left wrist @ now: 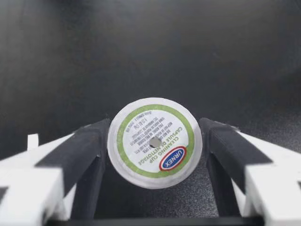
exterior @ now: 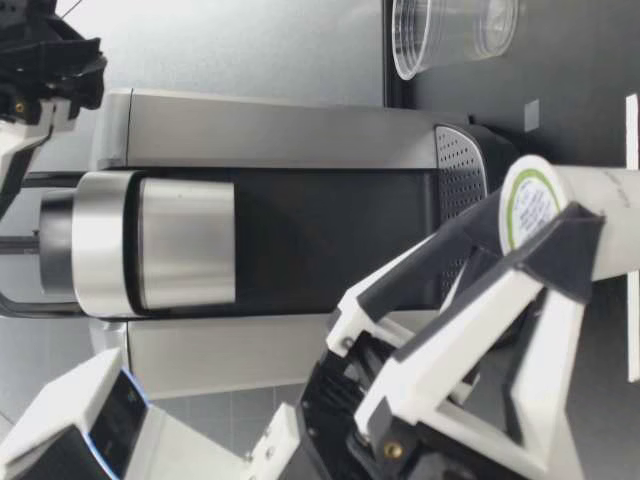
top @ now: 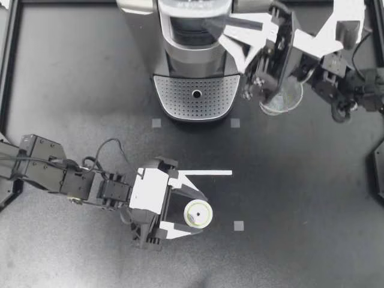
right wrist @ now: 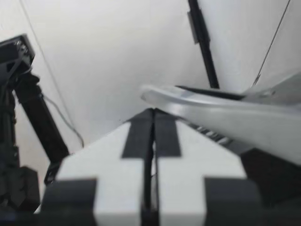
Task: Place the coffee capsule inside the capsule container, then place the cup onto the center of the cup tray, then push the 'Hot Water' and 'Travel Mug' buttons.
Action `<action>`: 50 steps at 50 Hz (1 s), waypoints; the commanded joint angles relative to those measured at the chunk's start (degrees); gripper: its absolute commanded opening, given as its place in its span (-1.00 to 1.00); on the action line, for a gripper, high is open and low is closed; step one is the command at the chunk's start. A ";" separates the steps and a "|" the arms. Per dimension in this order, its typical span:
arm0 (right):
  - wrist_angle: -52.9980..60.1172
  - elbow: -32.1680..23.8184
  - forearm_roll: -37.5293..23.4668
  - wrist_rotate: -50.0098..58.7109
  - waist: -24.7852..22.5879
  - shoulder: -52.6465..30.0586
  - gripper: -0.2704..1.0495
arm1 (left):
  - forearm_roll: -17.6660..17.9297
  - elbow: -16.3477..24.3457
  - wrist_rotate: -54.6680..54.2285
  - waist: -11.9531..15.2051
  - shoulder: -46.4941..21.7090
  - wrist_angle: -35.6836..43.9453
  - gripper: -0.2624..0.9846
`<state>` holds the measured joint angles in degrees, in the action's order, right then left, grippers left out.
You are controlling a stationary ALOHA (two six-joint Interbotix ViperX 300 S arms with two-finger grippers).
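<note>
White round coffee capsule with green-ringed foil lid [top: 198,214] clamped from both sides by left gripper [top: 203,204], over dark table [top: 300,198], in front of silver-black coffee machine [top: 192,54], apart from it. Right gripper [top: 231,43] fingers pressed together, empty, at machine's silver handle [right wrist: 211,106]. Clear plastic cup [top: 282,99] on table beside perforated cup tray [top: 197,96].
</note>
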<state>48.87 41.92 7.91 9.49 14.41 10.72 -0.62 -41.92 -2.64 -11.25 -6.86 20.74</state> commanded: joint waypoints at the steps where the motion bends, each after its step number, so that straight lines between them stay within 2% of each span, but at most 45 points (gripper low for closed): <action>1: 0.62 -2.11 0.09 0.09 2.11 0.62 -0.44 | 0.00 1.05 0.00 0.00 1.67 0.18 0.26; 33: -2.72 -8.09 0.09 0.53 12.74 -2.72 -0.44 | 0.97 1.23 -0.26 0.00 3.34 0.18 0.26; 50: -3.43 -10.28 0.09 0.44 14.85 -4.22 -0.44 | 1.32 1.76 -0.09 0.00 6.42 0.09 0.26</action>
<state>45.26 33.22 7.82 10.11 28.30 5.98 0.62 -41.75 -2.81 -11.25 -2.55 20.65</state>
